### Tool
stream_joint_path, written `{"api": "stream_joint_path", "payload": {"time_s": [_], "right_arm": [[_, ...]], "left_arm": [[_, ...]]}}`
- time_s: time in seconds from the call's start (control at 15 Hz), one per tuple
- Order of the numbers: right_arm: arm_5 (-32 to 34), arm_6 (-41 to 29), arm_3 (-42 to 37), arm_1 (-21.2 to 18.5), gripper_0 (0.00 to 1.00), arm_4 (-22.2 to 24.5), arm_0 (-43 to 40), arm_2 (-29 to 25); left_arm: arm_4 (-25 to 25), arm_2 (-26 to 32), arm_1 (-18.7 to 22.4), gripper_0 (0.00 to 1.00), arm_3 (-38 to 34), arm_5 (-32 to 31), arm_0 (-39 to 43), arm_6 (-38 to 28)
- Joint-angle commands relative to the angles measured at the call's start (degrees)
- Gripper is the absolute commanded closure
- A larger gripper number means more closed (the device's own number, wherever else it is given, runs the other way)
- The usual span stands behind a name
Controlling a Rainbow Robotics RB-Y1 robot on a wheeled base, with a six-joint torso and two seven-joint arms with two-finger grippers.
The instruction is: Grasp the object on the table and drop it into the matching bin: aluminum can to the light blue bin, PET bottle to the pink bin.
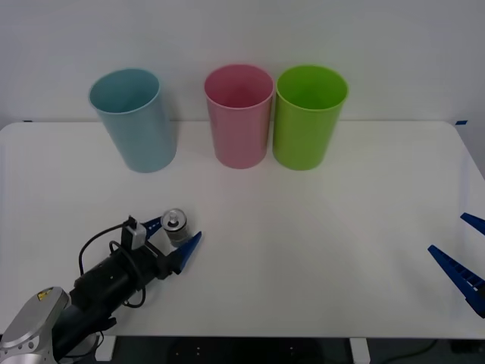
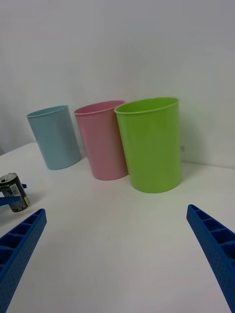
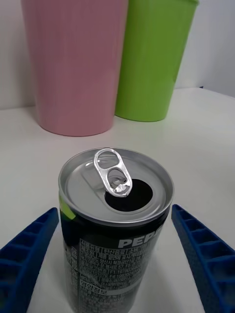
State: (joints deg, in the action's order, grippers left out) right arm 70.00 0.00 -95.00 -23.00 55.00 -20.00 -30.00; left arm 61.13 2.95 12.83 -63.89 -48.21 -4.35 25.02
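Your left pincer (image 1: 173, 236) sits spread wide around the small silver-grey metal can (image 1: 175, 225) with dark printed sides, upright on the white tabletop (image 1: 318, 250), its fingers (image 3: 29, 249) not touching it. Your right pincer (image 1: 464, 246) waits released at the tabletop's right edge.

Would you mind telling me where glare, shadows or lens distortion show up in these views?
Front view: the bins lean outward, the light blue bin most; soft shadows at their bases. Left wrist view: the aluminum can top gleams, pull-tab brightest, between the left gripper fingers.
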Motion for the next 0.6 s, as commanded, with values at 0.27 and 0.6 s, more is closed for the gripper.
{"api": "stream_joint_path", "payload": {"time_s": [0.27, 0.6], "right_arm": [[0.0, 0.0, 0.0, 0.0, 0.0, 0.0, 0.0, 0.0], [0.0, 0.0, 0.0, 0.0, 0.0, 0.0, 0.0, 0.0]], "left_arm": [[0.04, -0.32, 0.0, 1.0, -0.01, -0.04, 0.04, 0.55], [-0.04, -0.32, 0.09, 1.0, -0.1, -0.04, -0.04, 0.55]]}}
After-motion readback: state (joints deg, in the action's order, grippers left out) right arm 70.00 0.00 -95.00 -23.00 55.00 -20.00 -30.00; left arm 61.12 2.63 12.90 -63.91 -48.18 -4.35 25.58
